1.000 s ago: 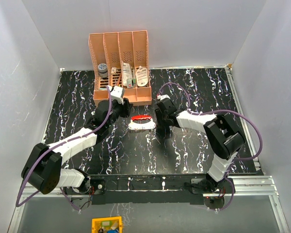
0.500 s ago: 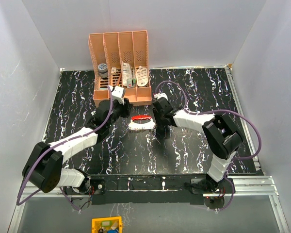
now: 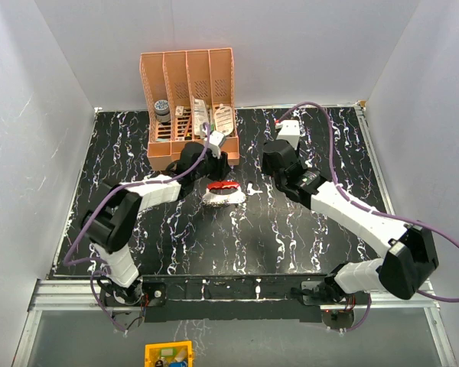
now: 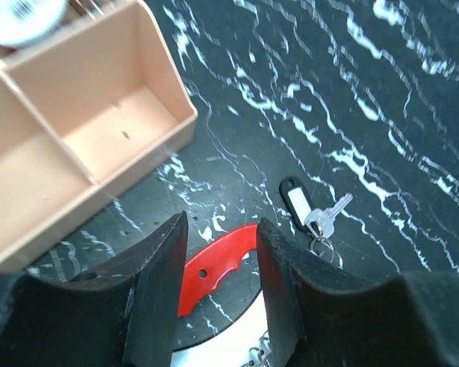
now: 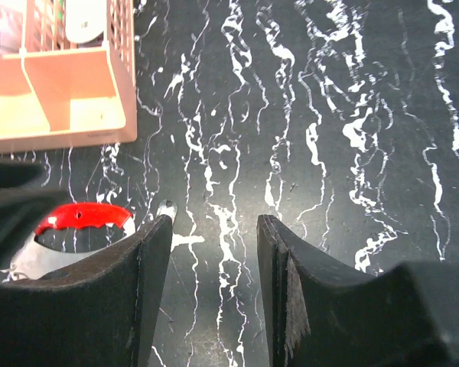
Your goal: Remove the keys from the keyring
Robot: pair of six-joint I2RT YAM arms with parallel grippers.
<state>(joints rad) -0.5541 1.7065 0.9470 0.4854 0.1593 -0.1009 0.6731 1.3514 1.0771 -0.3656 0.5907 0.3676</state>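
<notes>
Located the key (image 4: 331,213) lying flat on the black marbled table (image 4: 398,99), joined to a keyring (image 4: 322,246) together with a black tag (image 4: 296,205) carrying a white insert. Found no writing on that insert. Placed the set to the right of a red toothed piece (image 4: 214,264), apart from it and held by neither gripper.

In the top view, made out the key only as a pale speck; cannot resolve ring or tag there. In the right wrist view, caught only the pale key blade and the tag's rounded end beside one fingertip, with the rest hidden behind it.

Found the left gripper (image 4: 220,228) above the red piece, fingers apart and clamping nothing; cannot tell whether touching it. Found the right gripper (image 5: 212,229) likewise spread, with bare table in the gap.

Noted the red piece seated on a white ring (image 3: 214,200): lower end masked by a finger, ring cut off at the left wrist view's bottom edge.

Recorded a peach organiser (image 4: 92,195) at the rear. Observed dark print on a pale oval tag (image 3: 223,118) inside and on a round white label (image 4: 19,11) clipped by the corner; could read neither.
</notes>
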